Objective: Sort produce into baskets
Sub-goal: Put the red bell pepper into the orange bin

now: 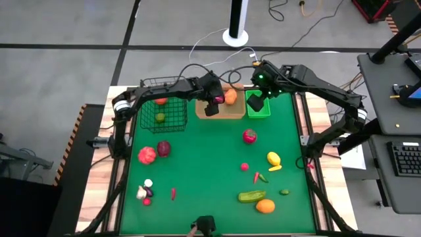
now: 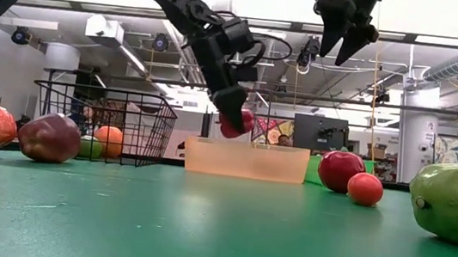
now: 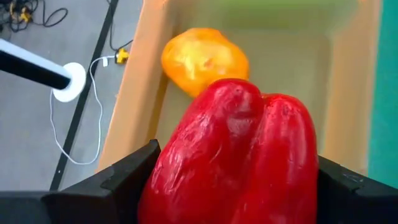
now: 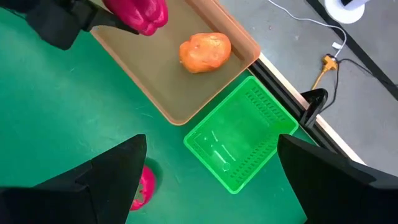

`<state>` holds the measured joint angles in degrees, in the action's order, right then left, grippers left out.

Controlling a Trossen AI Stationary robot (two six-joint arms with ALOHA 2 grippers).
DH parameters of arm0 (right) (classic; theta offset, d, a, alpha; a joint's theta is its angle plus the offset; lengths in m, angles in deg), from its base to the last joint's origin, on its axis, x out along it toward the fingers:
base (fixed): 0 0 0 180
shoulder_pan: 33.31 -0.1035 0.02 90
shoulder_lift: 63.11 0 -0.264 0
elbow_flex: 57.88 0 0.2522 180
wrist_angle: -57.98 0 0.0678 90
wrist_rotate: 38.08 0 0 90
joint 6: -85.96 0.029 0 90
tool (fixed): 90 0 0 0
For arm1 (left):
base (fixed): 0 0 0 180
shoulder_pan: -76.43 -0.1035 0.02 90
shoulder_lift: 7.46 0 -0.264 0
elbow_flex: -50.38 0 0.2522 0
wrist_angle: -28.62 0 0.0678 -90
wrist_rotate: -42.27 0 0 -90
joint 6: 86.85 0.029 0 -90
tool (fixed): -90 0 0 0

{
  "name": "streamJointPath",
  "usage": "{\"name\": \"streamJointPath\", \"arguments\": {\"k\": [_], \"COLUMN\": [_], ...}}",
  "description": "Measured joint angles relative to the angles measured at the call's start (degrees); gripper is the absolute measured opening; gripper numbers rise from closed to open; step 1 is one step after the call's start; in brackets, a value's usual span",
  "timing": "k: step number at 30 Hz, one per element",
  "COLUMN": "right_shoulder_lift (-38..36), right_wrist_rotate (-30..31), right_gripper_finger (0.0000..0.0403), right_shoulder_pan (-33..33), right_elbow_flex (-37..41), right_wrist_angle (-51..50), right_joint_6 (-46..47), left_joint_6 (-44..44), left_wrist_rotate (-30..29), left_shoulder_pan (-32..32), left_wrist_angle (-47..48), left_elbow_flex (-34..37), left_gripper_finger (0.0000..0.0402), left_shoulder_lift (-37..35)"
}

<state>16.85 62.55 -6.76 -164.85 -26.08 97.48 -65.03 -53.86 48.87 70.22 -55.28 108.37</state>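
Note:
My left gripper (image 1: 214, 104) is shut on a red toy pepper (image 3: 239, 155) above the tan tray (image 1: 223, 114), which holds an orange piece (image 1: 230, 97). In the low view the pepper (image 2: 236, 123) hangs above the tray (image 2: 247, 160). My right gripper (image 1: 256, 102) is open and empty, high above the bright green bin (image 4: 239, 146). The black wire basket (image 1: 158, 108) to the tray's left holds an orange-red piece and a green piece. Several more produce pieces lie on the green mat. My left gripper pinches the red pepper by its two opposite sides (image 3: 165, 174) between its two fingers (image 3: 134, 177). The fingers come from above, slanting down toward the tray. The pepper sits at the fingers' free ends (image 2: 228, 118), lifted clear above the tray.
On the mat lie a red piece (image 1: 147, 155) and a dark purple piece (image 1: 164, 149) at the left, a red piece (image 1: 249, 136) mid-table, a yellow piece (image 1: 273, 158), a cucumber (image 1: 252, 196) and an orange piece (image 1: 265, 206) near the front right, and small pieces (image 1: 145, 192) at the front left.

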Motion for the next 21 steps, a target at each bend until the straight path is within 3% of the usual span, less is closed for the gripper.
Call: {"name": "streamJointPath", "arguments": {"k": [21], "right_shoulder_lift": [0.02], "right_wrist_rotate": [0.06], "right_gripper_finger": [0.0354], "right_shoulder_pan": [0.0], "right_elbow_flex": [0.13], "right_wrist_angle": [0.76], "right_joint_6": [-0.8], "left_joint_6": [1.27], "left_wrist_rotate": [-1.4], "left_shoulder_pan": [-3.98], "left_wrist_angle": [1.6], "left_elbow_flex": [-2.02], "left_gripper_finger": [0.0279], "left_shoulder_lift": [0.09]}}
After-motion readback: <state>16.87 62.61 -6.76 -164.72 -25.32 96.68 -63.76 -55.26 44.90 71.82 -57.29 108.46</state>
